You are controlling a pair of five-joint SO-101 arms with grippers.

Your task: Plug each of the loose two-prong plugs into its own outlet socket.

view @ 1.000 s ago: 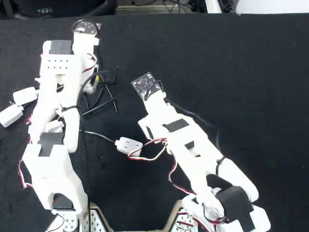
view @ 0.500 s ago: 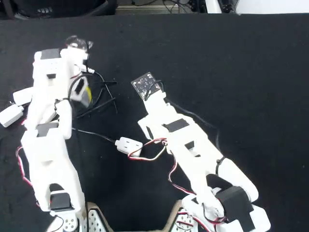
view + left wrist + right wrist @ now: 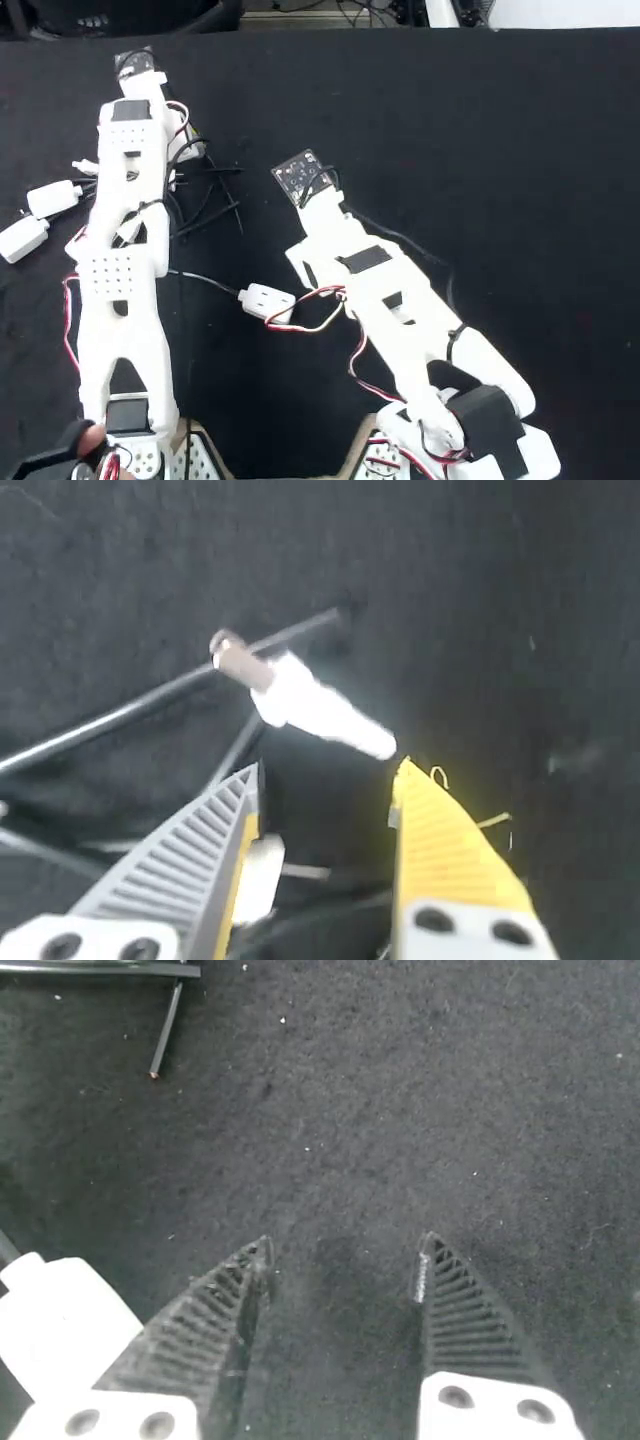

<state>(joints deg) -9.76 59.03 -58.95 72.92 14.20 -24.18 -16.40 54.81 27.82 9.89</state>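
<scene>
Black table (image 3: 480, 150): left tool (image 3: 325, 810), jaws apart, has swung out over the cords (image 3: 120, 715) to a loose plug (image 3: 300, 700), so grasping seems next; right tool (image 3: 340, 1260) stays open.

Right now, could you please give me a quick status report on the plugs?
Left pincer open, white plug just ahead, not gripped. Right pincer open over black cloth. Black cables tangled by the plug.

No text, label, number or sign can be read. The white outlet socket (image 3: 267, 300) on the black bench (image 3: 500, 150) shows no legible print, and any marks on the small dark board (image 3: 298, 172) just beyond it are too small to read.
</scene>
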